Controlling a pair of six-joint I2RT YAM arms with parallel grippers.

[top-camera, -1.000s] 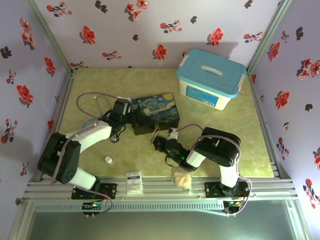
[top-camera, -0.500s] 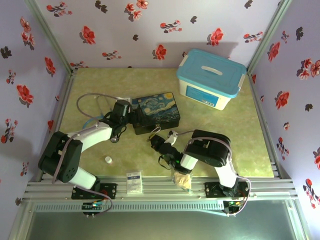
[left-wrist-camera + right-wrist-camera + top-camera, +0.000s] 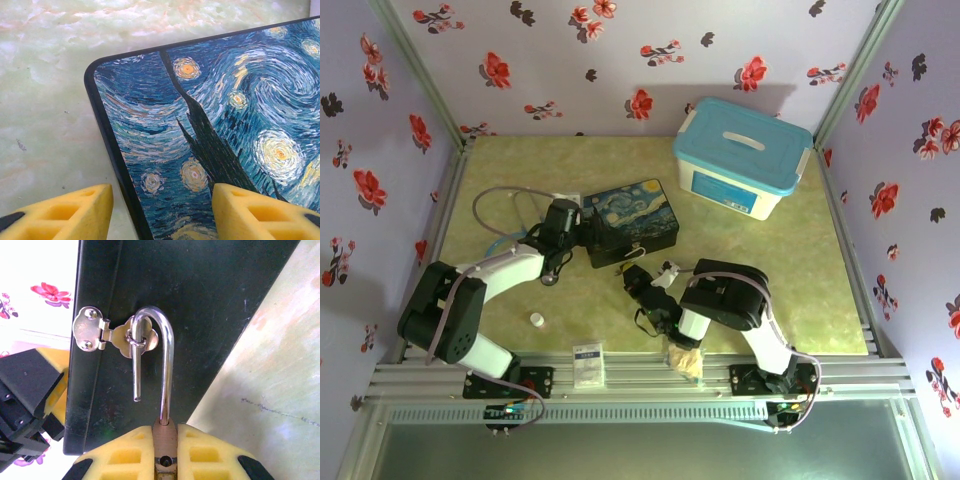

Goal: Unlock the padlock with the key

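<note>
Padlock (image 3: 165,430) body, brass, is clamped between the yellow pads (image 3: 122,450) of the right claw (image 3: 165,437), which is closed tight on it from both sides. Its silver shackle stands sprung. The long leg runs into the body, and the short leg hangs free, its bare end clear of the body. The shackle's bend is hooked through the small ring of the latch (image 3: 100,335) on the black front wall of the tin (image 3: 630,220), so the padlock hangs from the tin's near side. From above, the right claw sits just in front of that wall, its arm folded back toward its base.

Left claw (image 3: 162,212) has its jaws apart. One yellow fingertip (image 3: 65,212) is over the bench (image 3: 50,100) and the other over the painted lid, with the tin's side edge between them. Whether either pad touches the tin I cannot tell. In the top view this claw sits at the tin's left end.

Box (image 3: 740,160) with a blue lid stands at the far right of the bench, a little apart from the tin. White cap (image 3: 536,320) lies near the front edge, left of the right claw. A small card (image 3: 587,362) and a crumpled scrap (image 3: 685,358) rest on the rail by the arm bases.
</note>
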